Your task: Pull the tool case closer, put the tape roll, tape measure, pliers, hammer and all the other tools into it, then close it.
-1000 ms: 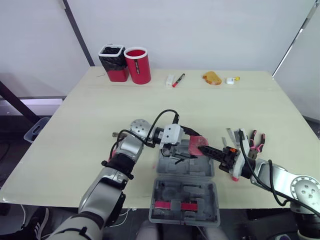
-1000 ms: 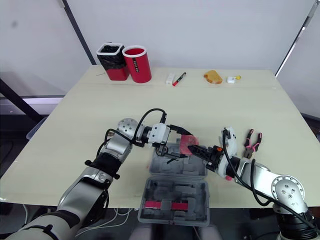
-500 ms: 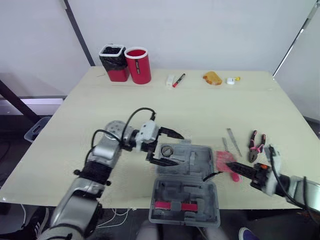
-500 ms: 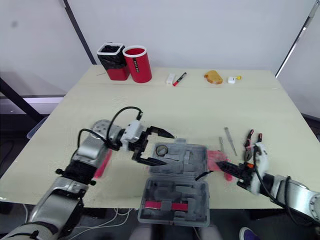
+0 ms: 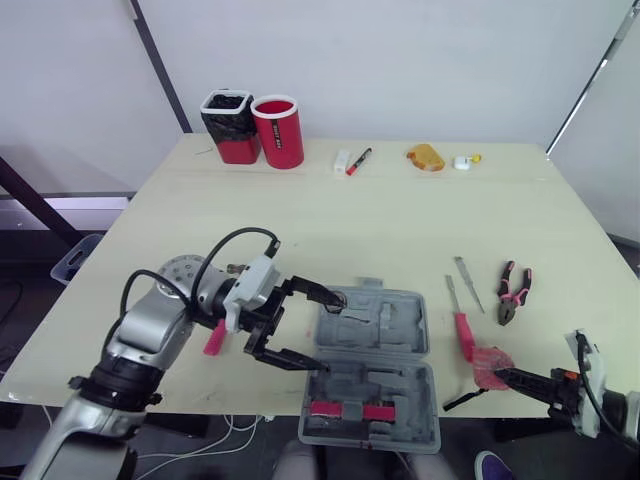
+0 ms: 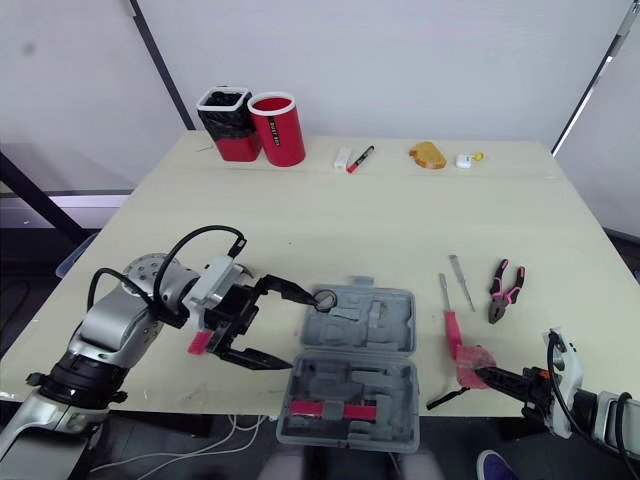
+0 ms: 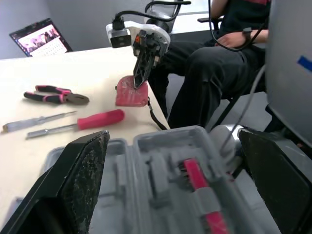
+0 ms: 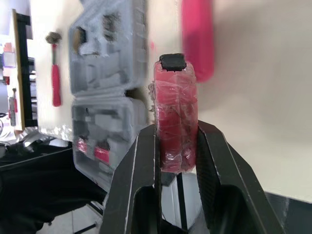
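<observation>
From the head, a pale table [image 5: 300, 220] stands by white walls. The gray tool case [image 5: 375, 330] lies open at its near edge. The left gripper [image 5: 325, 332] is spread wide at the case's left side. Right of the case, the right gripper [image 5: 505, 374] pinches the red tape measure [image 5: 490, 360].

From the left wrist, the case [image 7: 146, 185] sits just past the wide fingers [image 7: 80, 180]. A seated person [image 7: 219, 73] is behind it.

From the right wrist, the fingers [image 8: 146, 161] squeeze the tape measure [image 8: 175, 117]. The case [image 8: 107, 73] lies beyond.
</observation>
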Controlling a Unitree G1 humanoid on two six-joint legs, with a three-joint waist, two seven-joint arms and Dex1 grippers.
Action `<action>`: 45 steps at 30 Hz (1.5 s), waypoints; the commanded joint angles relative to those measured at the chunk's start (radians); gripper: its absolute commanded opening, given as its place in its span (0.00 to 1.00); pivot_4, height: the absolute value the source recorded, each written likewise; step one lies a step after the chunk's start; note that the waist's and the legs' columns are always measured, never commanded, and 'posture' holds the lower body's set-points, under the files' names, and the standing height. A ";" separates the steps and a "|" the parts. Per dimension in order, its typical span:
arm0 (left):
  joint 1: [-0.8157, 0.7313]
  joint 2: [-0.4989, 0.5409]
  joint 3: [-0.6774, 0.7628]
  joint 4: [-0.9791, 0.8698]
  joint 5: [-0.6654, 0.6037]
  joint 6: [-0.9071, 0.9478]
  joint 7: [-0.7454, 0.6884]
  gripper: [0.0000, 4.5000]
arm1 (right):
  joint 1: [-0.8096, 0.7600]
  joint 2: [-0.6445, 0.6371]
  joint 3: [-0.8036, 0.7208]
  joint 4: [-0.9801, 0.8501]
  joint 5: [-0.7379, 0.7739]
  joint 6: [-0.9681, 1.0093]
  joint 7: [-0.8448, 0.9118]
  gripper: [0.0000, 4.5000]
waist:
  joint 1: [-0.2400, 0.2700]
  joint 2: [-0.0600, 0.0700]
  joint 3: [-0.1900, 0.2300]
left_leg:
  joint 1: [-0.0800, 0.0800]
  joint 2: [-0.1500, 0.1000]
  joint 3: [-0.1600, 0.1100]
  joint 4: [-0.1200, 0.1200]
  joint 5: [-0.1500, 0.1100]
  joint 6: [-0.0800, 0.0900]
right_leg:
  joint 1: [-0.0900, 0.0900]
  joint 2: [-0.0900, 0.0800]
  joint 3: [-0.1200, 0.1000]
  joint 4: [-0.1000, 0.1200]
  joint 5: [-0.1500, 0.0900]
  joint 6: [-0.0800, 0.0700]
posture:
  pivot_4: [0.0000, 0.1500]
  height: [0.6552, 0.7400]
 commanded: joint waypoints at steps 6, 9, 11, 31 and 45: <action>0.043 0.042 0.082 -0.118 -0.053 0.054 -0.002 1.00 | -0.071 0.065 -0.028 0.073 -0.091 0.012 0.032 0.09 | -0.001 0.000 0.000 | 0.001 0.000 0.000 0.000 0.000 0.000 | 0.000 0.000 0.000 0.000 0.000 0.000 | 1.00 1.00; 0.043 0.032 0.085 -0.134 -0.057 0.068 0.008 1.00 | -0.076 0.076 -0.029 0.079 -0.118 0.024 0.043 0.09 | 0.002 0.000 0.000 | 0.000 0.000 0.000 0.000 0.000 0.000 | 0.000 0.000 0.000 0.000 0.000 0.000 | 1.00 1.00; 0.041 0.026 0.086 -0.139 -0.061 0.074 0.014 1.00 | -0.081 0.086 -0.029 0.082 -0.134 0.029 0.046 0.09 | 0.003 0.000 0.000 | 0.000 0.000 0.000 0.000 0.000 0.000 | 0.000 0.000 0.000 0.000 0.000 0.000 | 1.00 1.00; 0.064 0.025 0.111 -0.075 -0.035 0.025 -0.013 1.00 | 0.157 0.046 -0.064 -0.179 -0.667 -0.393 0.400 0.98 | 0.002 0.001 -0.001 | 0.001 0.000 0.000 0.000 0.000 0.000 | 0.000 0.000 0.000 0.000 -0.002 0.003 | 1.00 1.00; 0.080 0.031 0.109 -0.069 -0.032 0.006 -0.043 1.00 | 0.030 0.112 0.106 0.031 -1.098 -1.182 0.837 0.98 | 0.002 0.002 0.000 | 0.002 0.000 0.001 0.001 0.000 0.000 | 0.001 0.000 0.001 0.001 0.000 0.001 | 1.00 1.00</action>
